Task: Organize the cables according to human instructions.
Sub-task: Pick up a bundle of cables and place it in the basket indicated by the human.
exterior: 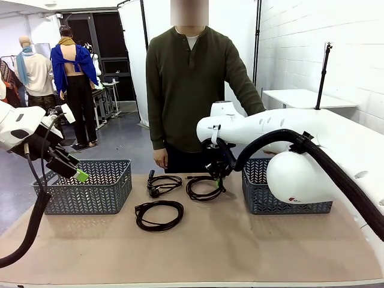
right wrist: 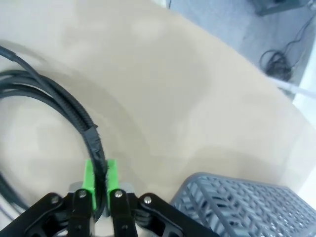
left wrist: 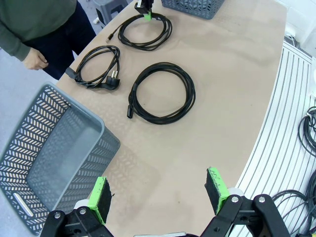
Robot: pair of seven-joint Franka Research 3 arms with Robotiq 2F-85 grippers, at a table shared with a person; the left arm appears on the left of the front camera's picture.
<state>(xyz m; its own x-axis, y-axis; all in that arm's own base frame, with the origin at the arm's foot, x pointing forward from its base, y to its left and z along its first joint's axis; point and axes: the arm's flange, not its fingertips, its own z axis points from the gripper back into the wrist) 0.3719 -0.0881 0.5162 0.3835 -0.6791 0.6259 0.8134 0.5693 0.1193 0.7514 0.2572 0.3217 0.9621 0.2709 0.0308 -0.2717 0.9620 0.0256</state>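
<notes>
Your R gripper (right wrist: 100,174) is clamped on a cable (right wrist: 74,116), coil on the table (exterior: 240,246) just left of the R basket (exterior: 282,195). 2nd cable (exterior: 163,185) and 3rd cable (exterior: 159,215) lie further left. L gripper (left wrist: 159,191): fingers wide apart, well left of that basket.

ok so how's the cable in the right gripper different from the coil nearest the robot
The gripped cable has the right gripper shut on its strands; the near coil lies free, untouched. The gripped cable sits farther across the table, beside the right basket; the near coil sits closer to the robot. Both are thin black cords wound into round loops.
</notes>
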